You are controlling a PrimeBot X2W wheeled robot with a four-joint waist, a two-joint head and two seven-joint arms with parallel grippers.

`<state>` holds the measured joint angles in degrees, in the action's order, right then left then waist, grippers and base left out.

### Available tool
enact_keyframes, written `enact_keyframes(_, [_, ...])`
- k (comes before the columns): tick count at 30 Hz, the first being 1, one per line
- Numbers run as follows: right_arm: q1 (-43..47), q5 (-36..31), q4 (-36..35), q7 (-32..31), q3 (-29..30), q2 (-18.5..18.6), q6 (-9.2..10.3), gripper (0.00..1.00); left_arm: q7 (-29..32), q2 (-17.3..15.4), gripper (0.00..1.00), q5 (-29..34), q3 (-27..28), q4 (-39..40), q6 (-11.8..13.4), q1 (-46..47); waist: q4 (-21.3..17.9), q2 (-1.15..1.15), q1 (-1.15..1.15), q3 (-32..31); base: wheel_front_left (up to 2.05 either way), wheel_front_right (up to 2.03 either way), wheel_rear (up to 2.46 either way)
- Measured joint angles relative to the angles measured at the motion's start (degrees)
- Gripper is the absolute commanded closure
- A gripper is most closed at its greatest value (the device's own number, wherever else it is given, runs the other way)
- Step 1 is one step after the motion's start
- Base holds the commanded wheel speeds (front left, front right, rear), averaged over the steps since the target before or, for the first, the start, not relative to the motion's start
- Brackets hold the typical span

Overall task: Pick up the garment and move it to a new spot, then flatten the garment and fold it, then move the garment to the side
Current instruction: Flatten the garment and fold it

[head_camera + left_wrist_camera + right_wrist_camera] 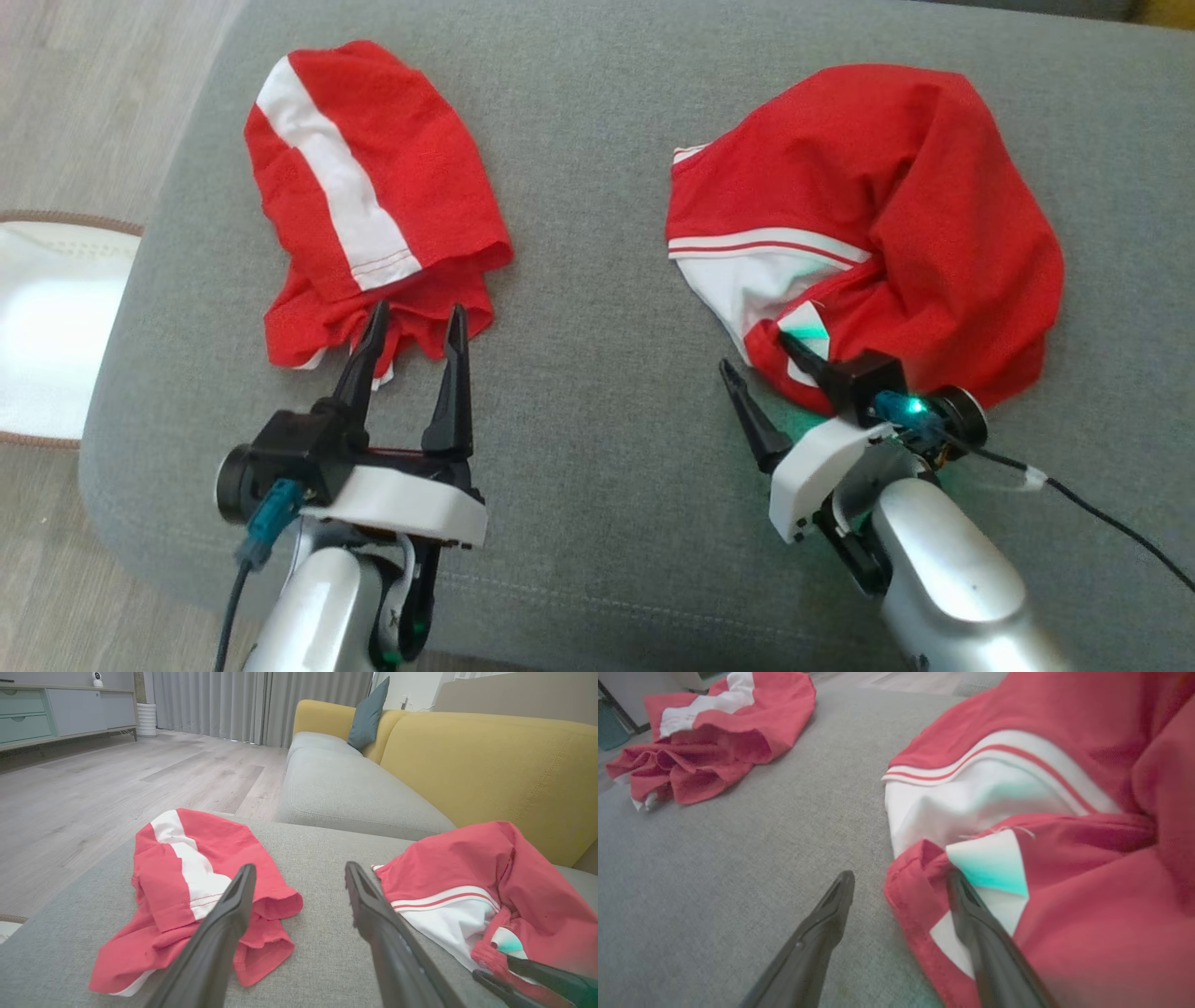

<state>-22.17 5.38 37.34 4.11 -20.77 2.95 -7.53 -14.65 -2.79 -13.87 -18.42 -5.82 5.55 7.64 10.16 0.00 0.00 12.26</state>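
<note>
Two crumpled red garments with white stripes lie on a grey sofa cushion point(588, 280). The left garment point(373, 187) point(187, 882) point(714, 732) lies just beyond my left gripper point(419, 308) point(299, 865), which is open, its fingertips reaching over the garment's near hem with nothing held. The right garment point(887, 215) point(490, 882) point(1064, 812) is bunched, with white inner fabric showing. My right gripper point(752, 351) point(900, 875) is open at its near left corner: one finger rests on the red hem, the other on bare cushion beside it.
The cushion's front edge runs close below both arms. Left of it, a white mat with brown trim point(47, 327) lies on the wooden floor. A yellow sofa back point(490, 765) stands behind the right garment. A black cable point(1102, 513) trails from the right wrist.
</note>
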Motion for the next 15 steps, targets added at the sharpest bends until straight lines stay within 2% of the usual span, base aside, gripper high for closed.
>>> enact_keyframes(2, [-0.7,0.1,1.6,-0.4,-1.0,0.1,0.0,0.0,0.0,0.0,0.0,0.0,0.0,-0.1,0.0,0.0,0.1,0.0,0.0,0.1,0.0,0.0,0.0])
enact_keyframes(3, [-0.9,0.3,2.2,-0.6,-1.3,0.1,0.0,0.39,0.0,0.0,0.0,0.0,0.0,-0.2,0.0,0.0,0.1,0.0,0.0,0.1,0.0,0.0,0.0])
enact_keyframes(4, [-1.0,0.8,2.7,-0.6,-1.7,0.1,0.0,1.0,0.0,0.0,0.0,0.0,0.0,-0.3,0.0,0.1,0.1,0.0,0.0,0.0,0.0,0.0,0.0])
enact_keyframes(9, [-1.9,2.6,4.6,-0.5,-4.3,0.3,0.0,1.0,0.0,0.0,0.0,0.1,0.6,-0.7,0.0,0.7,-0.6,0.0,0.0,-0.4,0.0,0.0,0.0])
enact_keyframes(15, [-1.9,5.9,3.8,3.0,-7.5,0.4,0.0,1.0,0.0,0.0,0.0,0.2,1.2,-1.0,0.0,0.8,-2.1,0.0,0.0,-2.2,0.0,0.0,0.0])
